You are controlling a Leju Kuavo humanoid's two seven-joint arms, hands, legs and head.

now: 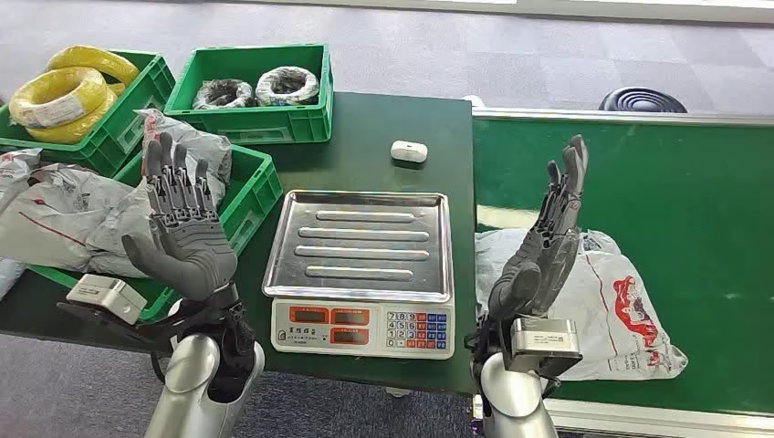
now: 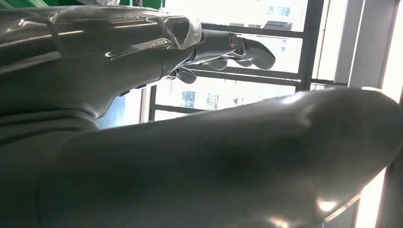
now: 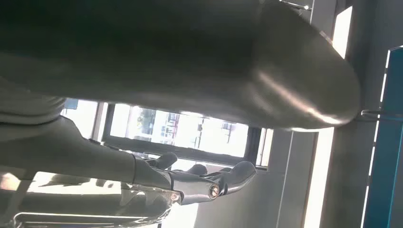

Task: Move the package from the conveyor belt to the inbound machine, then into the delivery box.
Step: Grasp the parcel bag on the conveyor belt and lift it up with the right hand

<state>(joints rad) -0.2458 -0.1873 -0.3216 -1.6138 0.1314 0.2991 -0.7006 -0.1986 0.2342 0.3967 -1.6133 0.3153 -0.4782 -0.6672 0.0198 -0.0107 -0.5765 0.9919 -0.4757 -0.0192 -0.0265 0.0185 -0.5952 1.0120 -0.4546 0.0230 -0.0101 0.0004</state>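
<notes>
A: Package (image 1: 613, 310) first. Where does it lie, and which way does it run?

B: Flat on the green conveyor belt (image 1: 675, 192), at the belt's near-left corner, touching the edge beside the dark table (image 1: 383, 123). It is a crumpled white poly bag with a red print at its right end. Its long axis runs left to right across the belt, the right end angled slightly toward the robot.

A: Hands?

B: The right hand (image 1: 546, 245) is raised edge-on above the bag's left part, fingers straight and pointing away from the robot, palm turned toward the scale; it is released, grasping nothing. The left hand (image 1: 183, 224) is raised over the table's left side, palm up and toward the camera, fingers apart and upright, likewise empty. The wrist views show each hand's fingers extended against bright windows.

A: Edges and room?

B: The scale (image 1: 362, 265), a steel tray over a keypad front, stands between the two arms at the table's near edge, just beside the belt's edge. Far and right of the bag the belt is bare green. The green crate (image 1: 251, 196) of grey bags sits left of the scale, behind the left hand. A small white case (image 1: 409, 151) lies beyond the scale.
</notes>
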